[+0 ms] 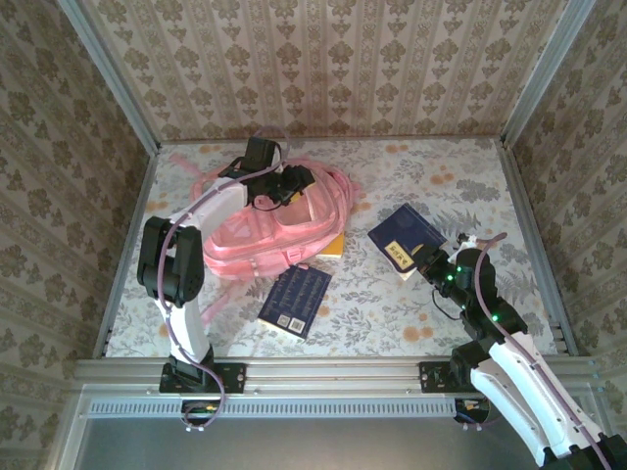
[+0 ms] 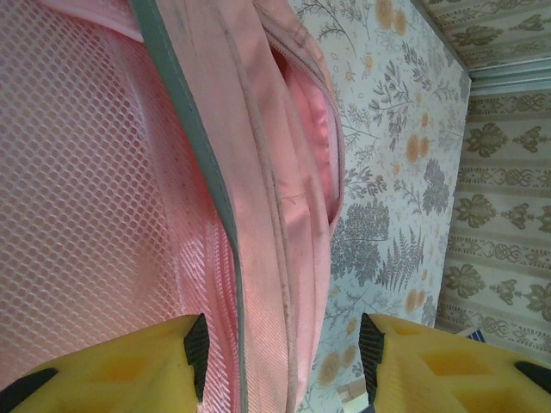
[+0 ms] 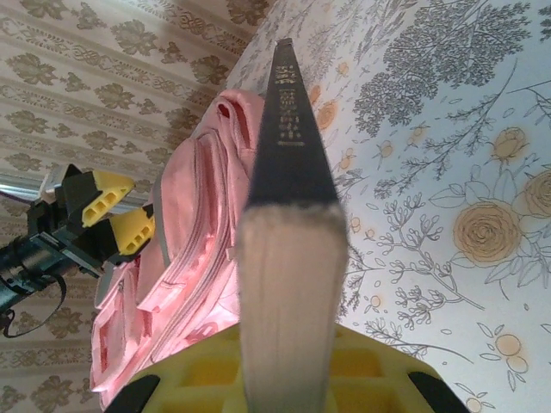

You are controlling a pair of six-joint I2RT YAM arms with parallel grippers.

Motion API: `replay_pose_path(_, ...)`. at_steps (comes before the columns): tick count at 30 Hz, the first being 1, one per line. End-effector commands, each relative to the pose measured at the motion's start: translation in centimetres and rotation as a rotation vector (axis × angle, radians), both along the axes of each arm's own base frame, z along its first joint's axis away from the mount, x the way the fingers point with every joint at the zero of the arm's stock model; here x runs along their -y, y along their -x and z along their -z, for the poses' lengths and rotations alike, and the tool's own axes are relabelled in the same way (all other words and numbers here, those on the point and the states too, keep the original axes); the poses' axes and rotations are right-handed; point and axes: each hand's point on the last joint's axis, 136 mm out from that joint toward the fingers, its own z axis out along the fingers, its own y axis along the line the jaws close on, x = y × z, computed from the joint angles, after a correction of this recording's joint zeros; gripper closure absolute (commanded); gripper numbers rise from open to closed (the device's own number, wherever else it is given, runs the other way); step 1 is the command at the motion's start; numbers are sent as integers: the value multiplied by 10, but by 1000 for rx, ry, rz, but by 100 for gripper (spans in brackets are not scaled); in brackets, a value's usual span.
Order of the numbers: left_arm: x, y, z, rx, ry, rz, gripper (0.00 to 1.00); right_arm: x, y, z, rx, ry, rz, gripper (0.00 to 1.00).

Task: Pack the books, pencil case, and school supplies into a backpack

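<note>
Left side of floral worktop (image 1: 411, 313): left pincer (image 1: 287, 186) stood half open astride the zip edge of the large light pink fabric backpack (image 1: 265, 235). One thin dark navy book (image 1: 296, 299) lay flat just before it; a yellow book (image 1: 331, 247) poked from under its right edge. Further right, right pincer (image 1: 429, 262) was clamped on a second navy book (image 1: 404, 233)

Open floral tabletop (image 1: 441, 176) back right. Blocked centre-left by big pink fabric backpack (image 1: 265, 240), thin navy book (image 1: 296, 299) in front.
</note>
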Motion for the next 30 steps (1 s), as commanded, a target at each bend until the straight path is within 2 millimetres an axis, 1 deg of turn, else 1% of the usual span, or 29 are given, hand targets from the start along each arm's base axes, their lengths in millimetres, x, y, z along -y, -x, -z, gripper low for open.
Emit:
replay_pose_path(1,2,-11,6,-19,19,-15,48,-4,-4,-6,41,-20,-23,100)
replay_pose_path(7,9,-20,10,-24,46,-19,50,-6,-6,4,21,-27,-28,100)
replay_pose_path(10,13,-24,9,-20,69,-20,53,-7,-7,8,12,-27,-30,100)
replay_pose_path(15,14,-28,0,-2,80,-20,60,-9,-9,9,5,-29,-37,100)
replay_pose_path(19,11,-28,-5,6,62,-21,61,-9,-11,7,9,-27,-39,100)
replay_pose_path(25,12,-28,11,-36,38,-16,61,-9,-13,4,10,-24,-43,100)
replay_pose_path(27,11,-29,18,-50,25,-20,62,-9,-12,4,10,-25,-43,100)
replay_pose_path(30,12,-31,24,-60,15,-19,63,-8,-12,4,9,-27,-42,100)
